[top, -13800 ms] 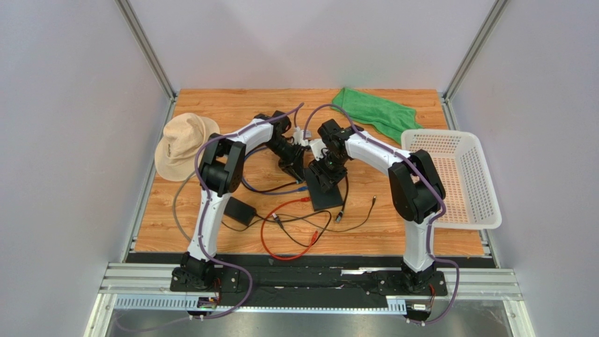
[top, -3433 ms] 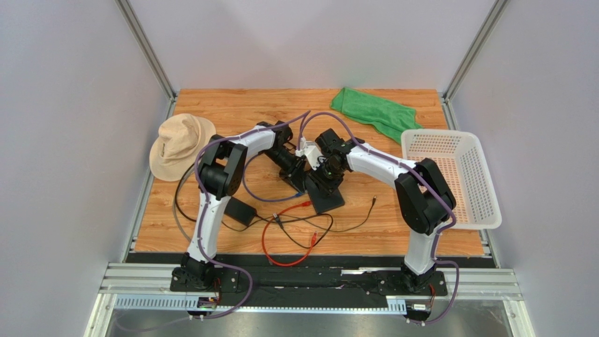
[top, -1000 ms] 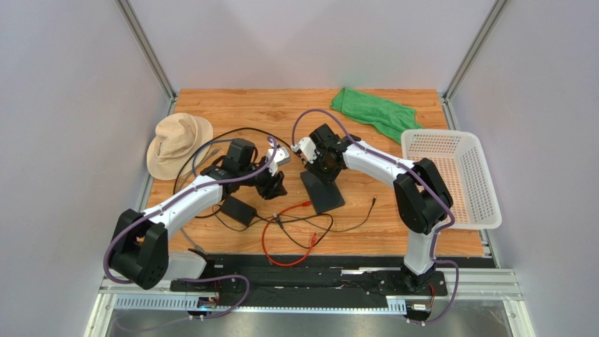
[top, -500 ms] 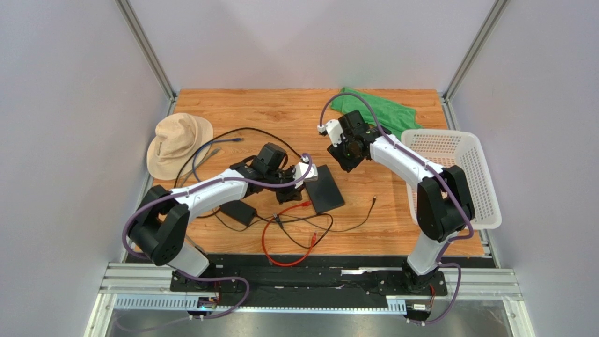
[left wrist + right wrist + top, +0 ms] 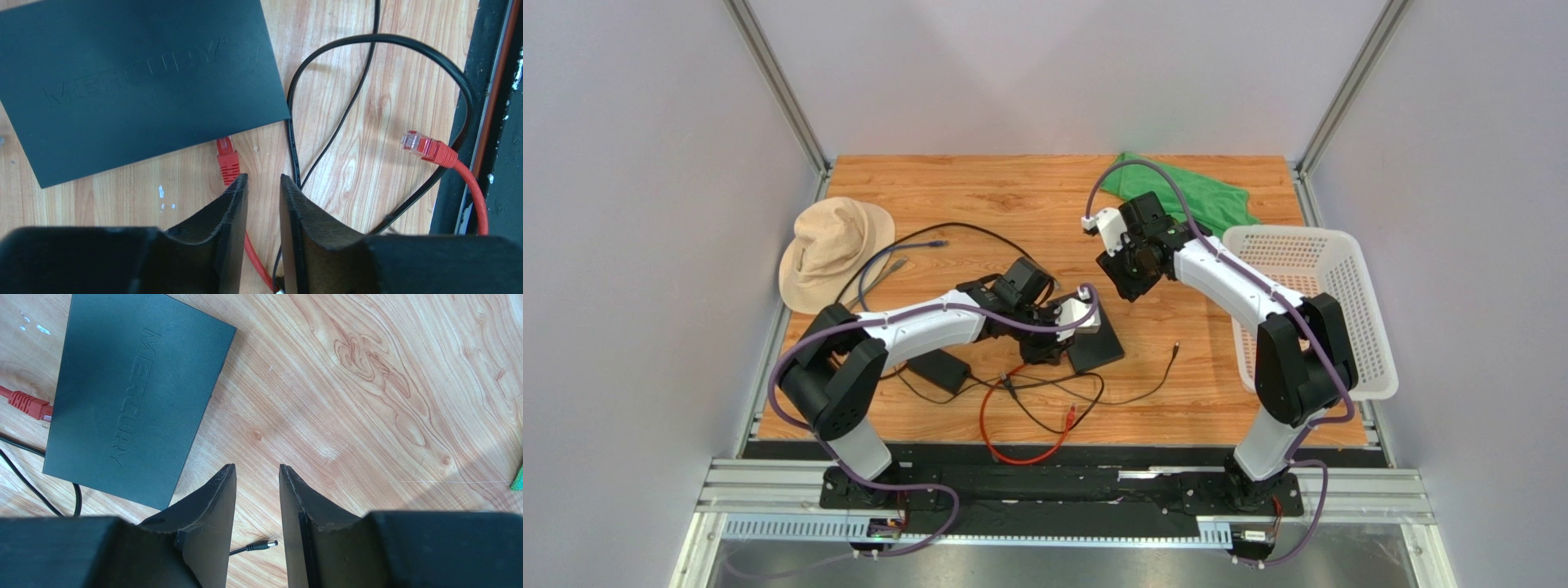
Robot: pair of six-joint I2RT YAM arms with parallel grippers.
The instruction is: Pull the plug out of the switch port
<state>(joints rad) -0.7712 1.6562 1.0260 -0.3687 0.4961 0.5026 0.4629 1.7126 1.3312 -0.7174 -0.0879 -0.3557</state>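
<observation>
Red plug (image 5: 227,160) is stuck in the switch port (image 5: 222,139). The left gripper (image 5: 263,179) is spread a little, pinching nothing. The plug should be squeezed and pulled straight out.

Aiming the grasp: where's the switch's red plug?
In left wrist view, the red plug meets the black switch at its lower edge, just ahead of the left pincer.

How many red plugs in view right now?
2. One red plug against the switch edge, ahead of the left gripper; a second red plug lies loose on the table. More could be hidden.
</observation>
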